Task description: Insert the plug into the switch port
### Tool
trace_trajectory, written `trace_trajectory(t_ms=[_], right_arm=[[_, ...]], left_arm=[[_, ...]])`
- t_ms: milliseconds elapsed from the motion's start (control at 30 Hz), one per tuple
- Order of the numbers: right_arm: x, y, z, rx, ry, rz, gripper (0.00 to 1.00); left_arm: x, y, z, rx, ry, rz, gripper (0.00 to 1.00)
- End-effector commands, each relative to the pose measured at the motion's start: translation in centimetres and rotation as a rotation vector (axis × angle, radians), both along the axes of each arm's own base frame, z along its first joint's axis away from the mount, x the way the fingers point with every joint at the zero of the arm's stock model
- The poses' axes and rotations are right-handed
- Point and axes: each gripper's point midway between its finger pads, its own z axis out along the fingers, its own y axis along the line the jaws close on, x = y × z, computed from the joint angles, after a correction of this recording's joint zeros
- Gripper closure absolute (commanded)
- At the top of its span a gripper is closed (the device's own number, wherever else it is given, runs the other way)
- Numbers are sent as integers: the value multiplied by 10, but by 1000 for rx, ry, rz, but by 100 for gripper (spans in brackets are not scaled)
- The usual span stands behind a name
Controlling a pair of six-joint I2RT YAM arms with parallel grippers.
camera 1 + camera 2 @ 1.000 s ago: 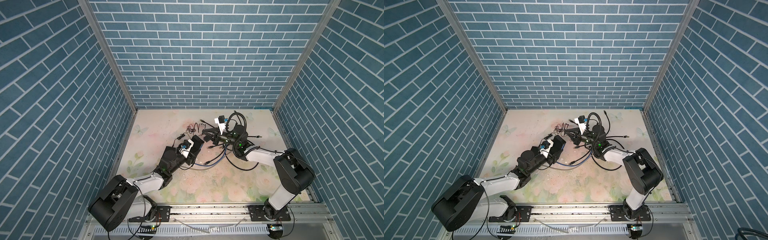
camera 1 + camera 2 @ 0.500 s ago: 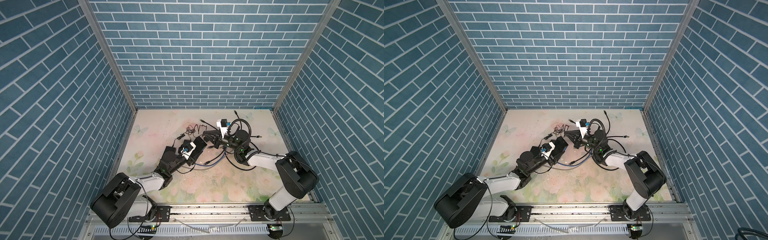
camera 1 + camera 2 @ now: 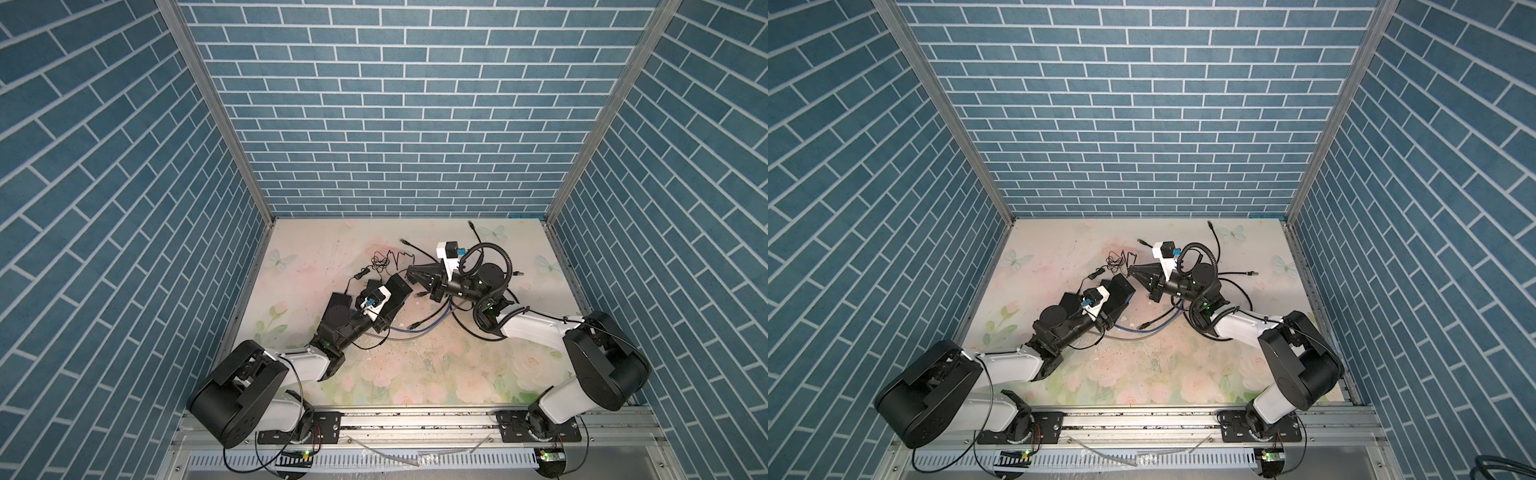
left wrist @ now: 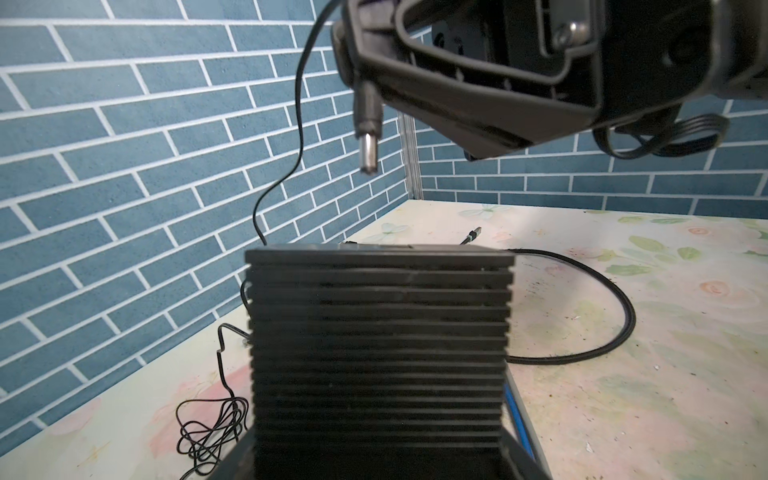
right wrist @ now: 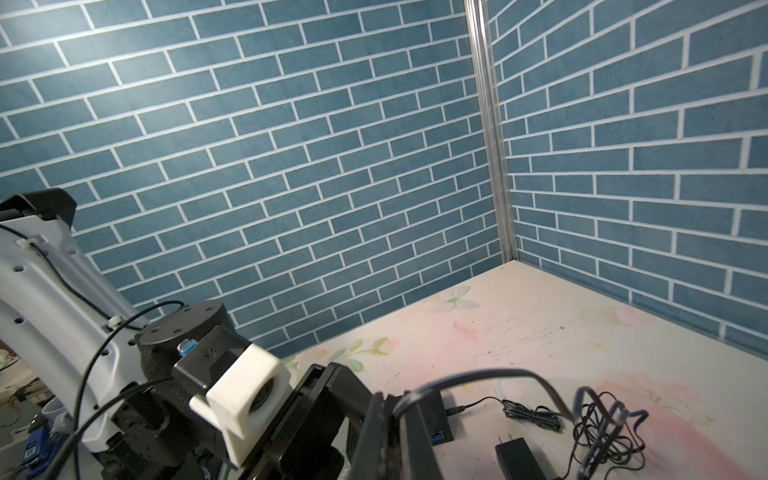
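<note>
The plug, a small barrel connector with a bare metal tip, sticks out from the tips of the right gripper, whose jaws are clenched on its black sleeve. Its thin cable trails away behind the gripper and down to the worktop. The plug's long axis runs roughly crosswise to the right gripper's fingers. It points at the end of the switch that lies farthest from the left gripper. A clear gap separates the tip from that end, so plug and switch are near each other but apart. The switch is a black ribbed box held out ahead of the left gripper, seated between jaws that are spread wide and grasp it by its sides. In both top views its free end is tilted up toward the right gripper. The right gripper is the nearer one to the plug, since it carries it, while the left gripper only presents the switch. The port itself cannot be seen, because the face that meets the plug shows only edge-on from the left wrist camera. Whether the tip is lined up with the socket therefore cannot be told. The coming move seems to turn on sliding the plug along its own axis into that hidden face while the left gripper steadies the box. Beyond the right gripper, a power adapter lies loose on the worktop.
</note>
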Motion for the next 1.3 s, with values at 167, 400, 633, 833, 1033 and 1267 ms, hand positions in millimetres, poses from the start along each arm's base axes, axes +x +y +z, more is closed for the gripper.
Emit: trace_trajectory(t_ms=[167, 400, 633, 833, 1033, 1267], right_arm=[[-19, 1, -3, 13, -5, 51, 100], [-15, 1, -11, 1, 12, 25, 100], [-10, 9, -7, 6, 13, 43, 100], [-6, 11, -12, -2, 24, 31, 100], [-5, 8, -18, -20, 28, 9, 100], [-7, 6, -21, -64, 14, -5, 100]], left_arm=[[1, 2, 19, -48, -72, 11, 45], [-1, 0, 21, -58, -75, -6, 45], [-5, -7, 23, -76, -64, -49, 46], [-6, -6, 27, -100, -84, -50, 46], [-4, -3, 34, -128, -102, -35, 46], [-3, -1, 40, -138, -118, -19, 46]])
